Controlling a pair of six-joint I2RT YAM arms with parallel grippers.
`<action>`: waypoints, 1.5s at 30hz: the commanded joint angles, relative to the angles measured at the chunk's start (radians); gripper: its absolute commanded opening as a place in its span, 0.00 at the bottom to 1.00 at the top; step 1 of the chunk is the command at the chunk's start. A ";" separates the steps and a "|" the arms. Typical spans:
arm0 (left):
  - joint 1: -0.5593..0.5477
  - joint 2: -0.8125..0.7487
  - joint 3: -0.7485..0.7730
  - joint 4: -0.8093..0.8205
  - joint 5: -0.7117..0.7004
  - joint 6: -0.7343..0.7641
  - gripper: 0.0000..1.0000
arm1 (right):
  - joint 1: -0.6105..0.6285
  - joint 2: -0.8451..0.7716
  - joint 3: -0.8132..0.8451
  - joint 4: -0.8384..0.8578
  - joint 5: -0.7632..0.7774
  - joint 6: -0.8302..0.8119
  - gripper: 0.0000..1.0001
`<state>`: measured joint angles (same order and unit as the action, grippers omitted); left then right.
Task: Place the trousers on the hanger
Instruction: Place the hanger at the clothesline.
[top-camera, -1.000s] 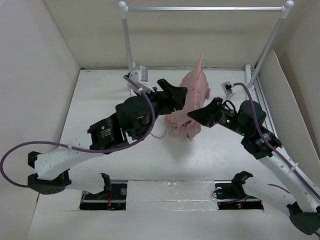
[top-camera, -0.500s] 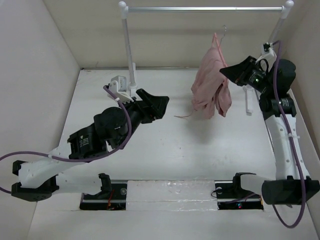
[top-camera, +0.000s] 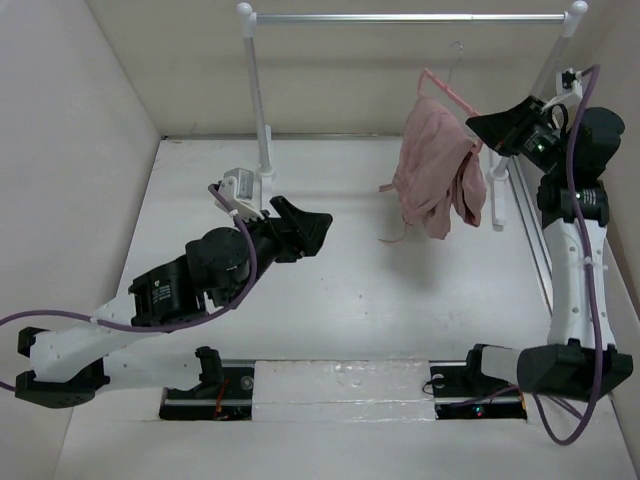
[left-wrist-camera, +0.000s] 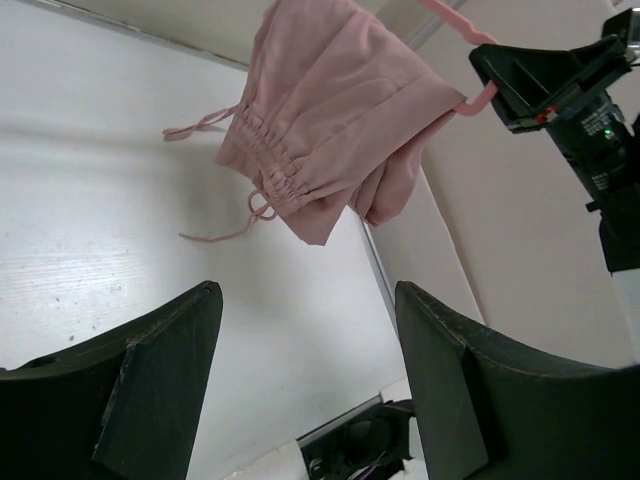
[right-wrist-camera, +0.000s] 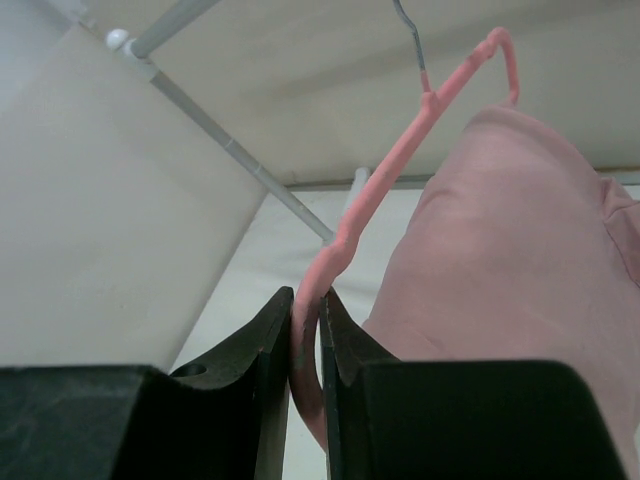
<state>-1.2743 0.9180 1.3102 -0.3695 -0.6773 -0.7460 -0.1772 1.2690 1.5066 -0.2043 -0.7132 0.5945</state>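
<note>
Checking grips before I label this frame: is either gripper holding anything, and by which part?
The right gripper pinches the hanger by the end of one arm, trousers draped over it. The left gripper is open, holding nothing.

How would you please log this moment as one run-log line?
trousers: draped over hanger, off table | right gripper: shut on hanger | left gripper: open, empty

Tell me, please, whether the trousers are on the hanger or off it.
On: the trousers hang folded over the hanger, held aloft in the right claw.
</note>
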 joint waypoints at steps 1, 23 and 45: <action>0.003 -0.010 -0.015 0.012 0.015 0.036 0.65 | -0.007 -0.131 -0.092 0.326 -0.048 0.099 0.00; 0.012 0.050 0.018 0.055 0.047 0.114 0.65 | -0.262 -0.059 0.086 0.490 -0.072 0.209 0.00; 0.489 0.907 0.762 0.357 0.837 -0.257 0.86 | -0.211 -0.206 -0.114 0.391 -0.112 0.064 0.00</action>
<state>-0.7624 1.8847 1.9923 -0.0505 0.0952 -0.9646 -0.3912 1.0866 1.3441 0.1131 -0.8463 0.6777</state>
